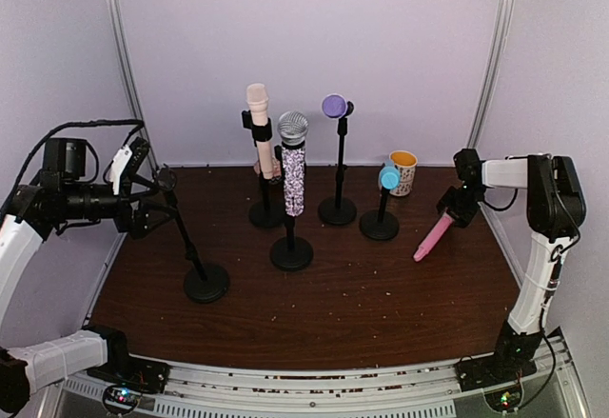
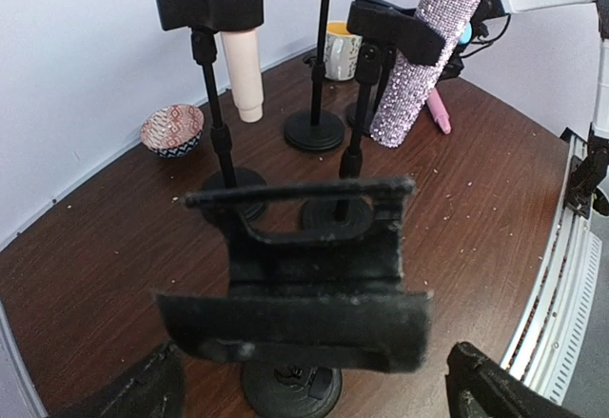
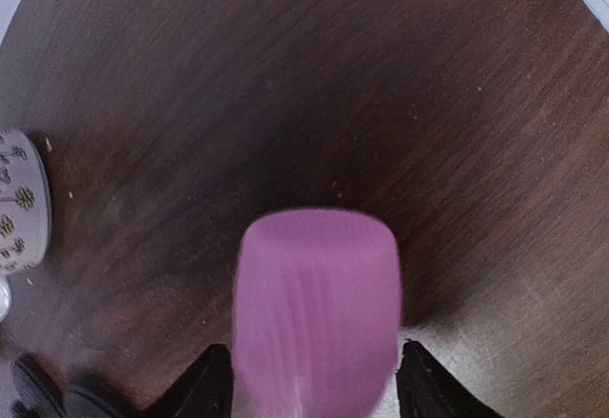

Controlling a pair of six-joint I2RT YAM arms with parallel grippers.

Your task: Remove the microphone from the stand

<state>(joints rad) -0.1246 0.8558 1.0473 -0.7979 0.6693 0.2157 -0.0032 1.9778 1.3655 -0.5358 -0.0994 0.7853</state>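
A pink microphone slants down from my right gripper to the tabletop at the right. In the right wrist view its blurred pink body fills the space between the black fingertips. The jaws stand open, with a thin gap on the right side. My left gripper is wide open around the empty black clip of a stand at the left. Both fingers stay apart from the clip.
Several other stands hold microphones: a cream one, a glittery one, a purple-headed one and a blue-headed one. A patterned cup stands at the back right. A small bowl sits by the back wall.
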